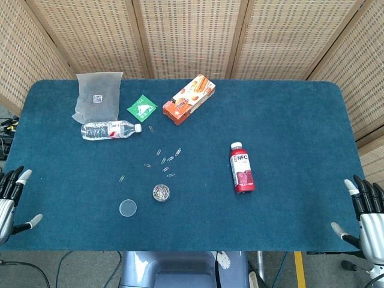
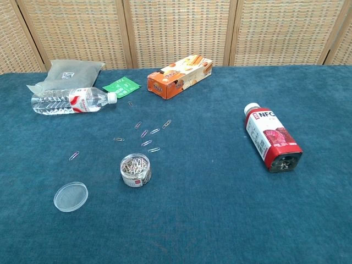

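**Head view: both robot hands sitting open at the near corners, nothing grasped**

Head view is showing the left robot hand (image 1: 11, 201) hanging just off the near left edge of the counter (image 1: 288, 120), fingers spread and gripping nothing. The right robot hand (image 1: 363, 213) is sitting at the near right corner in the same released pose, thumb pointing inward. Neither hand is appearing in the chest view.

The thing lying nearest the right robot hand is the red juice bottle (image 1: 242, 168). It is lying on its side with its cap pointing toward the far edge, well apart from the hand. Nearest the left robot hand is the clear round lid (image 1: 127, 207), lying flat near the front edge. Just beside the lid, the small jar of paper clips (image 1: 161, 192) is standing upright and uncovered, with loose paper clips (image 1: 165, 159) scattered beyond it.

Further back, a water bottle (image 1: 111, 129) is lying on its side, touching a grey pouch (image 1: 96, 96). A green sachet (image 1: 142, 108) and an orange snack box (image 1: 189, 99) are resting near them.

Judging from this, the work is sitting at its opening stance, with no reach begun. Taking the juice bottle would call for a long inward reach and a wrap around a squarish body that is unlikely to roll. The thin, flat lid would be asking for a careful fingertip pinch at its rim.
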{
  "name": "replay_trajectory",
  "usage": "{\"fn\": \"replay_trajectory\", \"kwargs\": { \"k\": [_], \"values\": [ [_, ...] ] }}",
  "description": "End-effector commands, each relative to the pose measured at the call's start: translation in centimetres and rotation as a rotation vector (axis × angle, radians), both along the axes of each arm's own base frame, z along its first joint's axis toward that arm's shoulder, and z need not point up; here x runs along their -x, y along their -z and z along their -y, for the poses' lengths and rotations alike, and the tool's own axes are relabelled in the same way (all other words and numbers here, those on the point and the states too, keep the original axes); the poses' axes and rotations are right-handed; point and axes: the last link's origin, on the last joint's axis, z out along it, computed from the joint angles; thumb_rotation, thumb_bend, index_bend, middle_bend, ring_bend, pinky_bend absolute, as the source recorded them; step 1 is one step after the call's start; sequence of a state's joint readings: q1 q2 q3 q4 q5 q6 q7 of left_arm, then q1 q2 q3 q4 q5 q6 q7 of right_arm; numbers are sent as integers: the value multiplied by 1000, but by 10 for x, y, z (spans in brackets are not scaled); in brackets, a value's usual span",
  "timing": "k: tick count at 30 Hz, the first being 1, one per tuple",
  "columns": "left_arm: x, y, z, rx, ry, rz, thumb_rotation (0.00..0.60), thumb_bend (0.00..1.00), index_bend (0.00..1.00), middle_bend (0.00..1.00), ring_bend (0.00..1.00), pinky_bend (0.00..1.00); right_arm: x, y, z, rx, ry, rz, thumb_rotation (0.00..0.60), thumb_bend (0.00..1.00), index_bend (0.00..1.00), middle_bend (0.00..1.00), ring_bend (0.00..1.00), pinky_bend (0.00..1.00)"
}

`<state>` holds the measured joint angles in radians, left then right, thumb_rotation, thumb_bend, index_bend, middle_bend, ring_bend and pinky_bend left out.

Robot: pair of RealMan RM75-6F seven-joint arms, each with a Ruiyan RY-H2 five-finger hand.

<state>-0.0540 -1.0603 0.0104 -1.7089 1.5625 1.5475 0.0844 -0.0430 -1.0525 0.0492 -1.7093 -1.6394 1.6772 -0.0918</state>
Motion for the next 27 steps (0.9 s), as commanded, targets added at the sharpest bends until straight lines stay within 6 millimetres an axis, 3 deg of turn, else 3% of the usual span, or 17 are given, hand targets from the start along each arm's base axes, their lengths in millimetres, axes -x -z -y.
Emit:
{"fn": "replay_trajectory", "kwargs": {
  "k": [1, 7, 10, 14, 19, 21, 27],
  "values": [
    [0, 2, -2, 14, 8, -1, 600, 134, 0, 0, 0, 0, 0, 0, 0, -2, 0, 0, 600, 0, 0, 0, 0, 0],
    [-3, 13, -20, 54, 34, 5, 600, 117, 0, 0, 0, 0, 0, -3, 0, 5, 0, 4, 600, 0, 0, 0, 0, 0],
    [-34, 33, -67, 122, 122, 26, 600, 116, 59, 0, 0, 0, 0, -6, 1, 8, -2, 19, 600, 0, 0, 0, 0, 0],
    [-68, 52, -108, 147, 205, -6, 600, 143, 286, 0, 0, 0, 1, -8, 3, 3, 3, 30, 600, 0, 0, 0, 0, 0],
    [-98, 85, -145, 204, 247, -30, 600, 219, 398, 0, 0, 0, 5, -9, 6, -8, 20, 42, 600, 0, 0, 0, 0, 0],
    [-111, 108, -162, 241, 258, -81, 600, 240, 434, 0, 0, 0, 8, -10, 7, -9, 31, 48, 600, 0, 0, 0, 0, 0],
    [-123, 143, -182, 274, 232, -130, 600, 290, 458, 0, 0, 0, 11, -11, 9, -11, 42, 51, 600, 0, 0, 0, 0, 0]
  ]
}}
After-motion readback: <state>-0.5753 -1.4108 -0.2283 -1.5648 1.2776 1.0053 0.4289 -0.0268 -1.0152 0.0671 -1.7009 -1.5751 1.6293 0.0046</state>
